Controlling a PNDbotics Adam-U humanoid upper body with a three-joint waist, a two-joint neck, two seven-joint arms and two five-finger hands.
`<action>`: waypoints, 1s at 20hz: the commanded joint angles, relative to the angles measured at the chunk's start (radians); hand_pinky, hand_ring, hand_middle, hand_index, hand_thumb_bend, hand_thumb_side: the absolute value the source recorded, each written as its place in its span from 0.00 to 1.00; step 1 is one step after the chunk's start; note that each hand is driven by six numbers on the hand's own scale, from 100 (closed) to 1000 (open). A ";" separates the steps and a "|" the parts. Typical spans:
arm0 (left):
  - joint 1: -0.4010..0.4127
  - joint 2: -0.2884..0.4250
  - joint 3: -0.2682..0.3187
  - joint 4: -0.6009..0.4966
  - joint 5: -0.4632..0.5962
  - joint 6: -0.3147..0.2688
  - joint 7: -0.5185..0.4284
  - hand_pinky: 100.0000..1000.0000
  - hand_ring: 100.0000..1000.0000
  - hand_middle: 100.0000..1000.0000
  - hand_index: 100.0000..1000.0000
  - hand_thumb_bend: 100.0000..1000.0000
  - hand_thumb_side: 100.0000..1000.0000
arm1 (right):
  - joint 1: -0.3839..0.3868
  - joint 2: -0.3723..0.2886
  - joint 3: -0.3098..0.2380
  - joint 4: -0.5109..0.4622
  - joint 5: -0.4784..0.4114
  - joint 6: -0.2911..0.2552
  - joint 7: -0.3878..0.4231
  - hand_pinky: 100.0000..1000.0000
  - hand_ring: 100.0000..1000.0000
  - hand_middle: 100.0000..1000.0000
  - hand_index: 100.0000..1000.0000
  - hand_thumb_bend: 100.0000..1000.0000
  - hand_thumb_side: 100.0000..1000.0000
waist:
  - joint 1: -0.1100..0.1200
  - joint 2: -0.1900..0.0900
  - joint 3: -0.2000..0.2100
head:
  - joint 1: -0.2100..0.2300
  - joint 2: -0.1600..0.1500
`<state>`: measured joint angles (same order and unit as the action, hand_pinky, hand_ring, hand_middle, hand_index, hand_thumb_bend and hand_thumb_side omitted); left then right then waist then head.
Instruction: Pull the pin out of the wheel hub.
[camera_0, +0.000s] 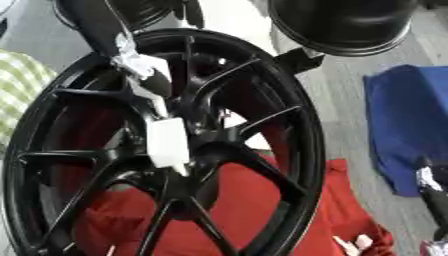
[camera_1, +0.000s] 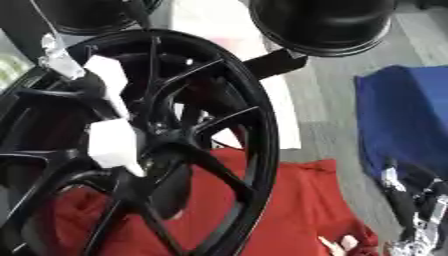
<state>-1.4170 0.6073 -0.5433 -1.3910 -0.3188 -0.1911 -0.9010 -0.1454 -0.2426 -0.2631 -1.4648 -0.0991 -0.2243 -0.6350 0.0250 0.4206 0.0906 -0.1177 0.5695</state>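
Clearly the left hand (camera_0: 166, 142) sits at the wheel hub (camera_0: 188, 170), left of centre in the frame, its arm coming down from the upper left across the black spoked wheel (camera_0: 289, 125). Something white and block-shaped shows at the hub, but whether it is the pin or a part of the hand cannot be told, nor whether the hand's fingers are curled round anything. To do the step well, the pull should run straight out along the hub's axis, away from the spokes, so the pin does not bind or the hand snag on a spoke. Beneath the wheel lies a red cloth (camera_0: 254, 210); a blue cloth (camera_0: 407, 120) lies at the right. The right hand (camera_1: 418, 212) shows at the lower right corner, partly cut off, its fingers unclear.
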 joint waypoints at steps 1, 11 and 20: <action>-0.008 0.028 0.002 0.007 -0.014 -0.015 -0.006 0.83 0.78 0.74 0.82 0.65 0.53 | -0.004 -0.024 0.001 -0.016 -0.002 -0.002 -0.003 0.52 0.63 0.55 0.63 0.46 0.23 | -0.004 -0.023 -0.002 | 0.000 -0.001; 0.018 0.027 -0.002 0.042 -0.032 -0.013 -0.006 0.80 0.76 0.71 0.80 0.58 0.46 | -0.007 -0.022 0.002 -0.019 -0.005 -0.002 -0.002 0.52 0.63 0.55 0.63 0.46 0.24 | -0.007 -0.020 -0.007 | 0.005 0.003; 0.029 0.025 0.010 0.081 -0.064 -0.010 -0.006 0.79 0.75 0.72 0.80 0.51 0.39 | -0.008 -0.021 0.003 -0.022 -0.007 -0.002 -0.001 0.52 0.63 0.55 0.63 0.46 0.23 | -0.009 -0.019 -0.011 | 0.010 0.002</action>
<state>-1.3727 0.6073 -0.5504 -1.3096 -0.3743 -0.1972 -0.9002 -0.1491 -0.2426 -0.2579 -1.4649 -0.1047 -0.2254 -0.6360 0.0182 0.4208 0.0815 -0.1099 0.5702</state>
